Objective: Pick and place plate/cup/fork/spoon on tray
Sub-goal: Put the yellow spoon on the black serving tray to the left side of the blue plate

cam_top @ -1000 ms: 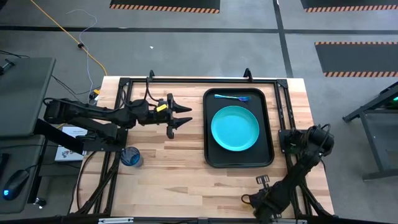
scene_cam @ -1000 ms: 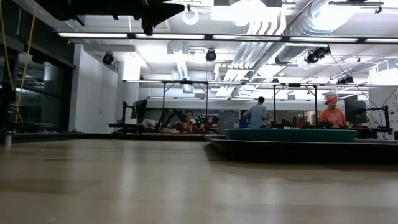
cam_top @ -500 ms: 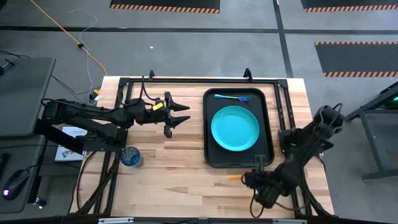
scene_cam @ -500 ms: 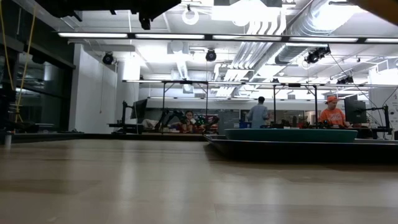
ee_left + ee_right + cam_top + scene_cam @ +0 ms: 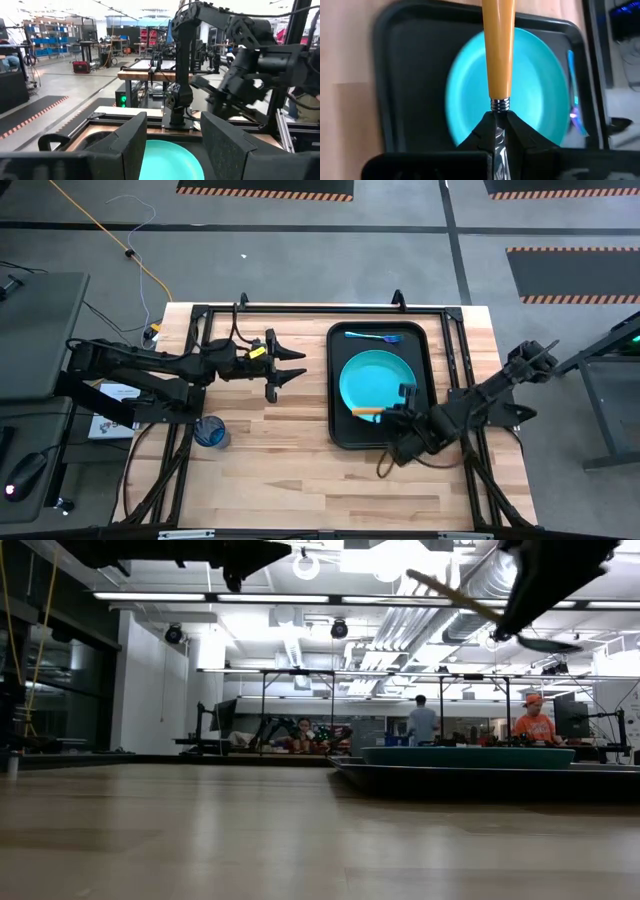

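High view: I see my right gripper (image 5: 393, 418) reaching in well above the near end of the large black rectangular tray (image 5: 335, 380) with its low raised rim, the arm stretched out slantwise from the table's right side. Its fingers are clamped on an orange-handled utensil (image 5: 367, 411) with a metal neck; the handle juts out ahead of the fingertips, over the near edge of the round turquoise plastic plate (image 5: 378, 385). In the right wrist view the pads (image 5: 481, 131) pinch the metal neck just behind the orange handle (image 5: 498, 50), and the plate (image 5: 540, 95) lies directly beyond and below the tip, inside the tray (image 5: 405, 75). A thin blue utensil (image 5: 374, 336) lies on the tray past the plate, at the far end from this gripper. In the low view the utensil (image 5: 455, 598) hangs tilted, clear above the plate.

My left gripper (image 5: 295, 366) hovers over bare wood, well apart from the tray, fingers spread and holding nothing. The small translucent dark-blue tumbler (image 5: 209, 432) stands to the left of it and nearer the picture's bottom, near the table's left edge.
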Tool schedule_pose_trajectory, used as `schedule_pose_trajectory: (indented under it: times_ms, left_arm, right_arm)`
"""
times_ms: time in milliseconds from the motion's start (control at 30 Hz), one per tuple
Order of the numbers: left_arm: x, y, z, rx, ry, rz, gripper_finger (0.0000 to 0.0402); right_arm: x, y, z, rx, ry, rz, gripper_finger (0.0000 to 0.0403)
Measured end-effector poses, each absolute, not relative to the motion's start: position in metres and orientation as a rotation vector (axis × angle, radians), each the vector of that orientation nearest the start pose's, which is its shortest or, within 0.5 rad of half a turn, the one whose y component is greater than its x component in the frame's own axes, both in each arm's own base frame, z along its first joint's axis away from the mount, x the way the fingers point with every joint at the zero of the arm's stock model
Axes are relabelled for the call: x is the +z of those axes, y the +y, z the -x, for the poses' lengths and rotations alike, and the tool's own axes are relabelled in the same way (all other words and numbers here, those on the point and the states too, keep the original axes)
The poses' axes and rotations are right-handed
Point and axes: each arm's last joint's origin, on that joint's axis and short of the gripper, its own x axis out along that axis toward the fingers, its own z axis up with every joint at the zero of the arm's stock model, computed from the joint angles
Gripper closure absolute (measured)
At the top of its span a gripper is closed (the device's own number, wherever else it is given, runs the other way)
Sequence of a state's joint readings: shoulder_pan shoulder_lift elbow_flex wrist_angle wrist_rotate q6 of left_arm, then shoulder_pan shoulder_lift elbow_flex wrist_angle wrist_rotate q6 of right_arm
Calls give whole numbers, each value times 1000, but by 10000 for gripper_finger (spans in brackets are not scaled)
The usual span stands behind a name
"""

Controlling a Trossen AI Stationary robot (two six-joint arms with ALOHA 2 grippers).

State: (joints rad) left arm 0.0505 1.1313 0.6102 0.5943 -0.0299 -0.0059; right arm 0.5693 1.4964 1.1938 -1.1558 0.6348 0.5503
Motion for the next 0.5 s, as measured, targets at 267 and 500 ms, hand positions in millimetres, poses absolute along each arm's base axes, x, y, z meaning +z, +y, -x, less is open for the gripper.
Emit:
schedule_pose_trajectory:
  times_ms: [267, 500]
  left_arm:
    - [276, 14, -248, 98, -46, 14, 225]
    - [260, 22, -257, 201, 11, 122, 225]
  right_arm:
    - [262, 95, -245, -488, 1119, 395, 400]
    - [264, 71, -253, -587, 1112, 471, 400]
